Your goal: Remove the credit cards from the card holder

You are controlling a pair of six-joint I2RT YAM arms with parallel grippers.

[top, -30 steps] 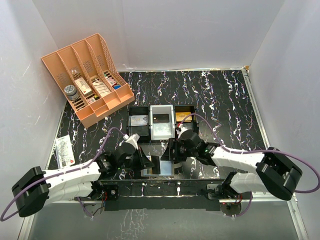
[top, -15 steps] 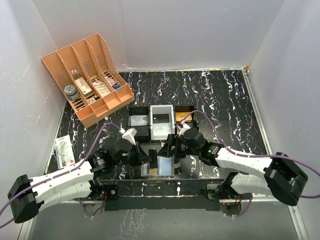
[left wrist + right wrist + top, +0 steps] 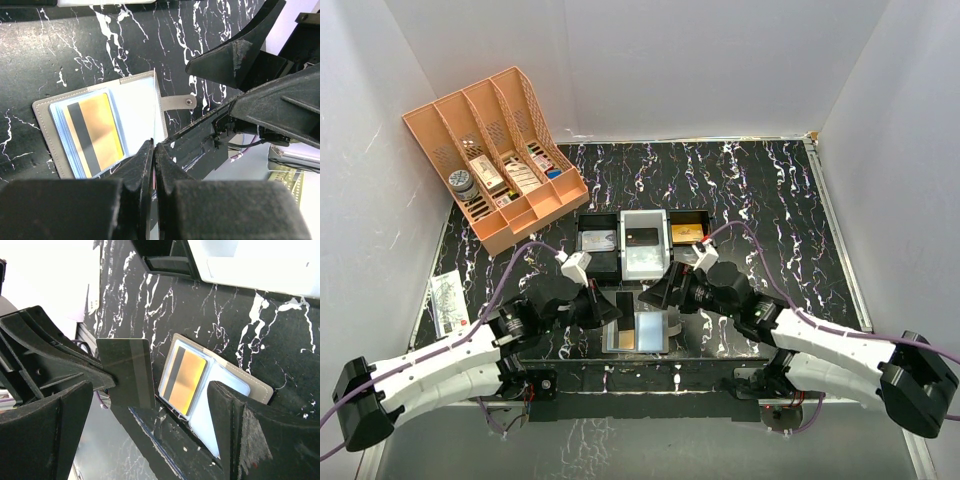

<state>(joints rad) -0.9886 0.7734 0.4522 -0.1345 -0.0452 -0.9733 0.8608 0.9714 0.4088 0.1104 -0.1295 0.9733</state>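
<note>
Left gripper [image 3: 153,146] is clamped on one edge of a thin dark grey plastic card [image 3: 127,371], held clear of the flat grey folding card holder [image 3: 137,107] lying open on the black marbled table [image 3: 75,50]. Right gripper [image 3: 663,288] hovers over it, spread wide and empty. A gold-orange card [image 3: 97,131] sits sleeved inside; it is probably light, stiff and slick, best pinched by an exposed edge.

1. The right gripper [image 3: 663,291] has spread its jaws from partly closed to wide apart, and has risen higher over the card holder [image 3: 648,331].
2. The dark grey card [image 3: 127,372], already pinched in the left gripper [image 3: 154,146], now sits higher, above the holder's left half.
3. The left arm has stretched further forward.
4. The holder's pale-blue face now shows uncovered from above.
</note>
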